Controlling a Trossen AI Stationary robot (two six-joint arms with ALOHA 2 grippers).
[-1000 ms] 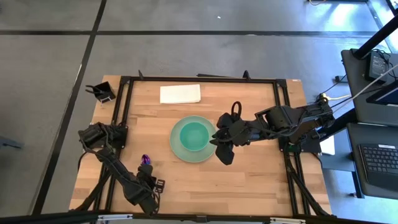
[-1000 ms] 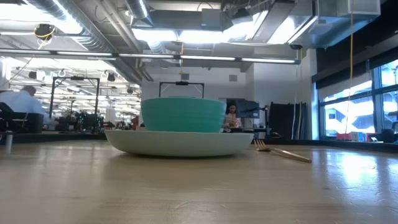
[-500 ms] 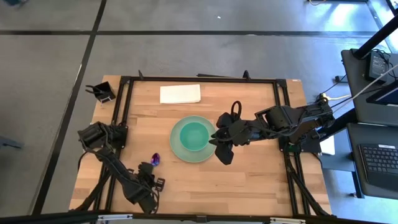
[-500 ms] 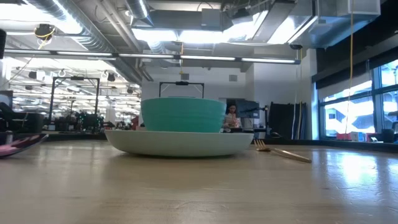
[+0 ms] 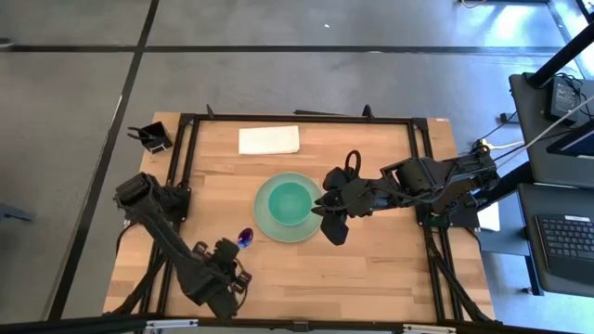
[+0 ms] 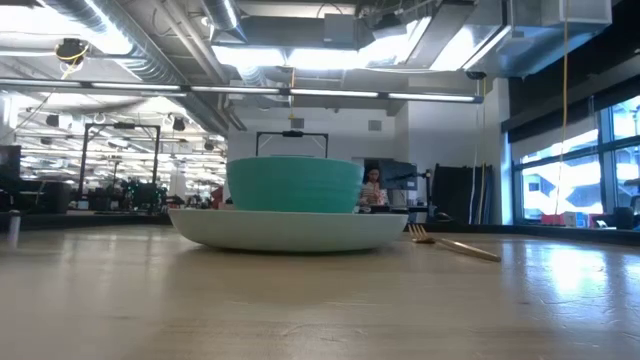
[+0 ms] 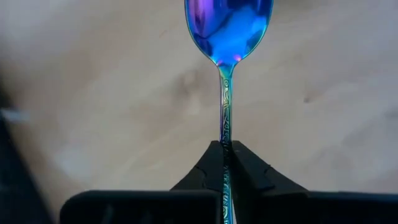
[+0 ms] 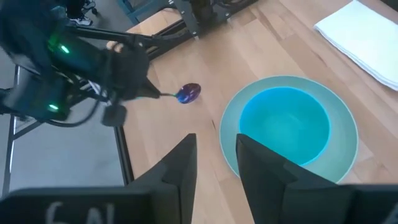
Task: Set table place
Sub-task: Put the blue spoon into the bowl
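A teal bowl [image 5: 289, 201] stands in the pale green plate [image 5: 265, 225] at the middle of the table [image 5: 371, 269]. The spoon [image 5: 243, 238], with an iridescent purple-blue head, is near the plate's near left rim, and my left gripper [image 5: 229, 254] is shut on it. My right gripper [image 5: 332, 223] hangs open beside the plate's right rim, touching nothing. In the low view the gold fork [image 6: 455, 244] lies flat on the table to the right of the plate [image 6: 290, 228]; in the high view my right arm hides it. My left gripper pinches the spoon's thin handle [image 7: 225, 140] between its two fingers, well back from the head [image 7: 228, 28]. The fingers run along the handle, which sticks out ahead of them toward the plate. The spoon sits about level; it looks clear of the table.
A white folded napkin [image 5: 269, 139] lies at the far side of the table. A small black holder [image 5: 153, 137] sits at the far left corner, outside the black frame rail [image 5: 182, 167]. Bare wood lies near and right of the plate.
My left gripper has risen and turned, carrying the spoon. The spoon's head pointed at the far edge beside the left rail; it now points at the plate and is nearer to it. It has left the low view.
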